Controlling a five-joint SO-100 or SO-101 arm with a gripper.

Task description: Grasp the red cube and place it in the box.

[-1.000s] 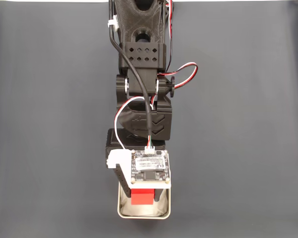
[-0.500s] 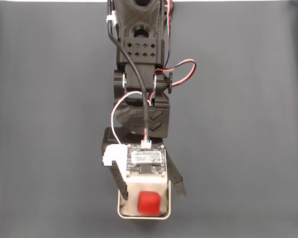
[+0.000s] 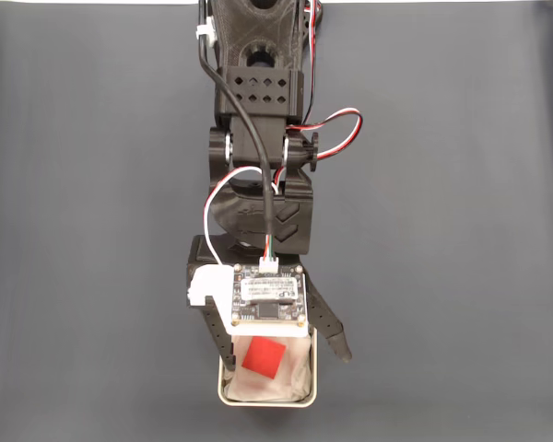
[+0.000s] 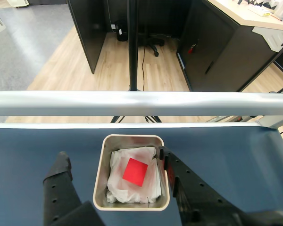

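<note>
The red cube [image 3: 263,357] lies free on the white padding inside the box [image 3: 267,401], a small silver-rimmed tin at the bottom centre of the fixed view. My gripper [image 3: 286,359] hangs open over the box, one finger [image 3: 223,348] at the tin's left wall and the other [image 3: 335,343] outside its right side. In the wrist view the red cube [image 4: 135,172] rests tilted in the box [image 4: 132,138]. The open gripper [image 4: 112,155] has its fingers [image 4: 61,172] apart on both sides of the tin, touching nothing.
A dark blue-grey mat [image 3: 461,230] covers the table. The arm's black body and red, white and black wires [image 3: 336,129] run up the middle. In the wrist view a metal rail [image 4: 141,102] marks the table's far edge, just beyond the box.
The gripper opened and let go of the red cube, which dropped onto the padding in the box. The wrist drew back slightly, uncovering the cube.
</note>
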